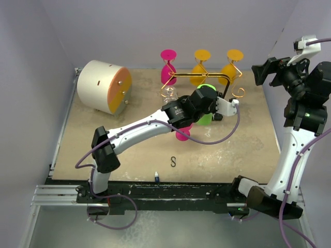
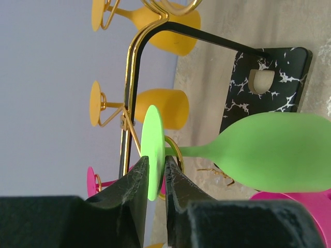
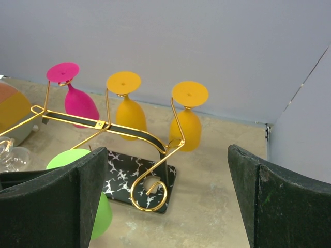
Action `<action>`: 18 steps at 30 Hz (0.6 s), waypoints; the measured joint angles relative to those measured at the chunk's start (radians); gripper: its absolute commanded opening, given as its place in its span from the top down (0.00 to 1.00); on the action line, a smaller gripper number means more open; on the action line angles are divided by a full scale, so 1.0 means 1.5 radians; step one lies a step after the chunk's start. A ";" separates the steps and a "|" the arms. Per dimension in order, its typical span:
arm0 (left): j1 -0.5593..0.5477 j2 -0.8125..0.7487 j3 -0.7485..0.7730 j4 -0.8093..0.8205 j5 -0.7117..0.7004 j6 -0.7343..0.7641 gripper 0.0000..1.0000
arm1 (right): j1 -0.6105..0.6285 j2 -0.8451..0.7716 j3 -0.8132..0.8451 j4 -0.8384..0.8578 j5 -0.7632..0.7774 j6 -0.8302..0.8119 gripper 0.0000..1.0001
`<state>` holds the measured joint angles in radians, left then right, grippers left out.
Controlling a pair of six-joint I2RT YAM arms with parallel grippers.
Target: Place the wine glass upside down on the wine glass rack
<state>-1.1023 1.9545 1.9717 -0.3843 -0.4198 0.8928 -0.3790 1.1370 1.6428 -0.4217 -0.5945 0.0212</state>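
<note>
My left gripper (image 1: 208, 91) is shut on the flat foot of a green wine glass (image 2: 153, 155). The glass is held foot up, bowl (image 1: 205, 120) down, at the front of the wine glass rack (image 1: 201, 76). In the left wrist view the foot sits against a gold curled hook (image 2: 175, 150), beside the gold wire frame (image 2: 132, 72) and the black marbled base (image 2: 269, 82). The rack's spiral end (image 3: 150, 190) and part of the green bowl (image 3: 102, 217) show in the right wrist view. My right gripper (image 3: 165, 201) is open and empty, raised at the right (image 1: 268, 70).
A pink glass (image 1: 167, 66) and two orange glasses (image 1: 200, 67) hang upside down on the rack's far side. Another pink glass (image 1: 182, 135) lies under my left arm. A clear glass (image 1: 170, 93) and a white and orange cylinder (image 1: 103, 86) sit to the left. A small S-hook (image 1: 173, 161) lies near the front.
</note>
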 measured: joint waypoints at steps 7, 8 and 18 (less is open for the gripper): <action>0.000 0.001 0.005 -0.003 0.008 -0.016 0.74 | -0.001 0.000 -0.001 0.004 0.000 0.000 0.00; 0.000 0.002 0.005 -0.004 0.009 -0.018 0.72 | -0.001 0.000 -0.001 0.004 0.000 0.000 0.00; 0.000 0.003 0.013 -0.016 0.014 -0.032 0.66 | -0.002 -0.001 -0.007 0.006 0.000 0.002 0.00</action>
<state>-1.1019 1.9583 1.9919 -0.4076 -0.3985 0.8448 -0.3820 1.1355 1.6318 -0.4126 -0.5945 0.0246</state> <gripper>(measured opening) 0.308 0.998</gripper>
